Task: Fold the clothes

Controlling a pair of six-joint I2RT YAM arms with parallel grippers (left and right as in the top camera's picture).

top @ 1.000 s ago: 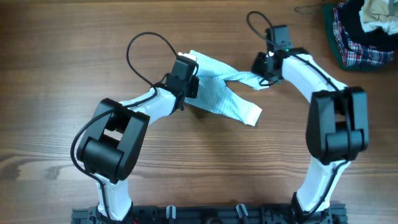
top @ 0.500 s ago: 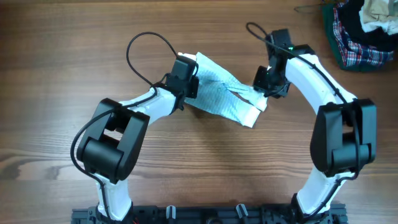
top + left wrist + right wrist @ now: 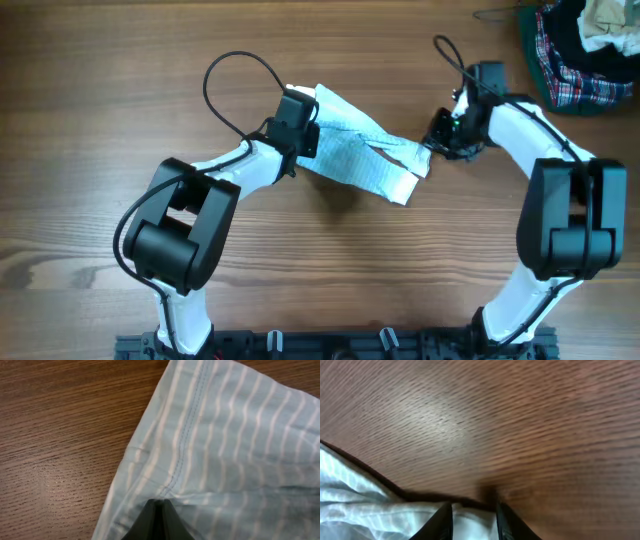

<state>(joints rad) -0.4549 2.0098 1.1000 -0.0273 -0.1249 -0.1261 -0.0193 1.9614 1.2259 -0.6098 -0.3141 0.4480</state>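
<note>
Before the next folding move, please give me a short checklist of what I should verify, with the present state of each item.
1. Hold of the left gripper on the garment: ok, jaws closed on puckered cloth.
2. Opening of the right gripper: ok, fingers apart.
3. Whether the right gripper is free of the cloth: cannot tell; cloth shows between its fingertips and the wrist picture is blurred.
4. Whether the garment lies flat: not ok, twisted and wrinkled in the middle.
5. Whether the garment is apart from the heap of clothes: ok.
</note>
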